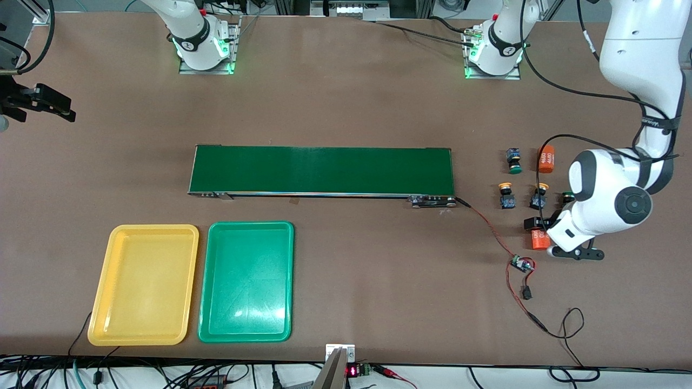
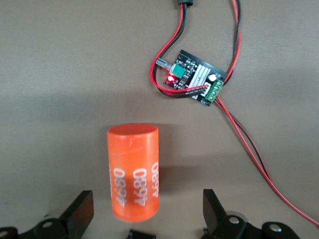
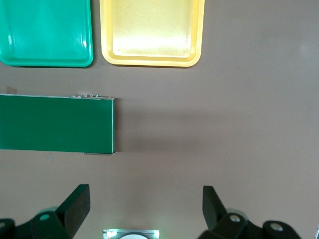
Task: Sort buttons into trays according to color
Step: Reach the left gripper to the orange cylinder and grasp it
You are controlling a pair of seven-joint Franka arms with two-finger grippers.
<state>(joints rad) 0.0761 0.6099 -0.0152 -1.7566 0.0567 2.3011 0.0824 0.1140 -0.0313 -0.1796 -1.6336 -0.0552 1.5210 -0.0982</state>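
Front view: both trays, yellow (image 1: 143, 284) and green (image 1: 246, 281), are lying empty while the buttons (image 1: 513, 161) are sitting unsorted near the left arm's end. Left wrist view: the left gripper (image 2: 148, 214), jaws wide, is straddling an orange cylinder (image 2: 133, 172) reading "4680". Right wrist view: the right gripper (image 3: 145, 209) is waiting, wide open, holding nothing.

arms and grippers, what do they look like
Both are glossy white Franka arms with dark grey round joint caps, black bands and black cables along them. The bases glow green. The left gripper and right gripper each carry two black wedge-shaped fingers.
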